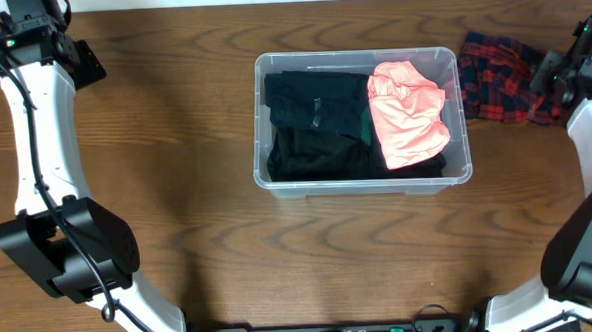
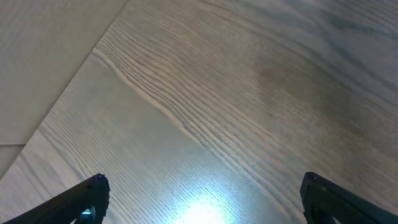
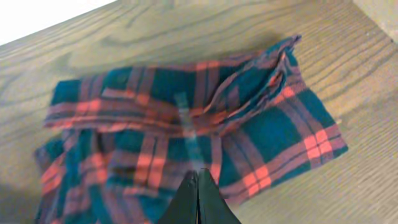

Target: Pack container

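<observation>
Container: the clear container point(image 1: 357, 186) sits on the wooden table point(image 1: 177, 191), in the upper middle of the overhead view.
Inside it: black clothes point(image 1: 309, 125) fill the left part. A pink cloth point(image 1: 407, 111) lies on the right part. It looks nearly full, so I think most of the packing is done.
Left out: a red and blue plaid cloth point(image 1: 507, 77) lies on the table just beside the container's right wall, at the upper right. It is not yet in, so it is likely the next thing to pack.
Right gripper: the right gripper point(image 3: 199, 196) is right over the plaid cloth, likely there to pick it up. Its two fingers are pressed together with no cloth seen between them. I cannot tell if the tips touch the cloth.
Right arm: it runs up the right edge of the overhead view and turns in toward the cloth.
Left gripper: the left gripper point(image 2: 205, 182) has its fingers spread wide and holds nothing. Only bare wood shows under it.
Left arm: it runs up the left edge to the upper left corner, well apart from the container, likely to keep out of the way.
</observation>
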Tool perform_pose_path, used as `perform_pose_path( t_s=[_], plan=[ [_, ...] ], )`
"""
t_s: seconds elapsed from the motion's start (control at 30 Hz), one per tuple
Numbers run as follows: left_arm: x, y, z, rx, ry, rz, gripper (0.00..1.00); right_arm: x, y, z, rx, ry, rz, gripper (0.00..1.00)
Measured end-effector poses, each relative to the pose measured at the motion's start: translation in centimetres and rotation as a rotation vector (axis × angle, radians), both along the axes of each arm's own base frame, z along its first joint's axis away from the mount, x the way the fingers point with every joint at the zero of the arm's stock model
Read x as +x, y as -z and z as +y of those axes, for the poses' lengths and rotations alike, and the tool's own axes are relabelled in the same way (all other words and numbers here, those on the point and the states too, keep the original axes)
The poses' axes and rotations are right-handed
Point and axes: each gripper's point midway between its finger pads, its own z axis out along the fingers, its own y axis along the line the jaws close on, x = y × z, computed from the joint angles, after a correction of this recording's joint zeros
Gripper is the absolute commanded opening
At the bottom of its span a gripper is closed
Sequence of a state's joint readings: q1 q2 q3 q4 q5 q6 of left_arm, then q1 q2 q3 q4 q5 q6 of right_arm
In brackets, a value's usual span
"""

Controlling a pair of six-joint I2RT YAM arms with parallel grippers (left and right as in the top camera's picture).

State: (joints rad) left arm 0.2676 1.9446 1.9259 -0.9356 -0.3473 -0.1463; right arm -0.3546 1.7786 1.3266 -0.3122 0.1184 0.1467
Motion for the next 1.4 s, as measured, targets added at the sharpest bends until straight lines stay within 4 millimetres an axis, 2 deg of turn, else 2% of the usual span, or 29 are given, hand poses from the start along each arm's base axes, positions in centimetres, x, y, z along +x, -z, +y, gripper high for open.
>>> perform_pose_path(
  t_s=[0.2, 0.37, 0.47, 0.6, 0.7, 0.83, 1.13, 1.2, 1.4],
  plan=[
    [0.0, 0.0, 0.0, 0.000, 0.000, 0.000, 0.98, 0.2, 0.7, -2.8, -0.025, 0.055, -0.025, 0.01],
    [0.0, 0.0, 0.0, 0.000, 0.000, 0.000, 0.98, -0.8, 1.7, -5.4, -0.023, 0.111, -0.010, 0.01],
    [0.0, 0.0, 0.0, 0.000, 0.000, 0.000, 0.98, -1.4, 1.5, -7.0, -0.033, 0.148, -0.022, 0.01],
    [0.0, 0.0, 0.0, 0.000, 0.000, 0.000, 0.98, -1.9, 1.3, -8.6, -0.044, 0.181, -0.038, 0.01],
    [0.0, 0.0, 0.0, 0.000, 0.000, 0.000, 0.98, -1.8, 2.1, -9.3, -0.044, 0.191, -0.039, 0.01],
    [0.0, 0.0, 0.0, 0.000, 0.000, 0.000, 0.98, -1.5, 4.7, -9.7, -0.030, 0.195, -0.008, 0.01],
    [0.0, 0.0, 0.0, 0.000, 0.000, 0.000, 0.98, -1.7, 12.8, -9.6, 0.027, 0.193, 0.114, 0.01],
    [0.0, 0.0, 0.0, -0.001, 0.000, 0.000, 0.98, -2.0, 13.8, -9.4, 0.038, 0.194, 0.138, 0.01],
    [0.0, 0.0, 0.0, 0.000, 0.000, 0.000, 0.98, -2.9, 14.3, -8.9, 0.066, 0.197, 0.195, 0.01]
  ],
)
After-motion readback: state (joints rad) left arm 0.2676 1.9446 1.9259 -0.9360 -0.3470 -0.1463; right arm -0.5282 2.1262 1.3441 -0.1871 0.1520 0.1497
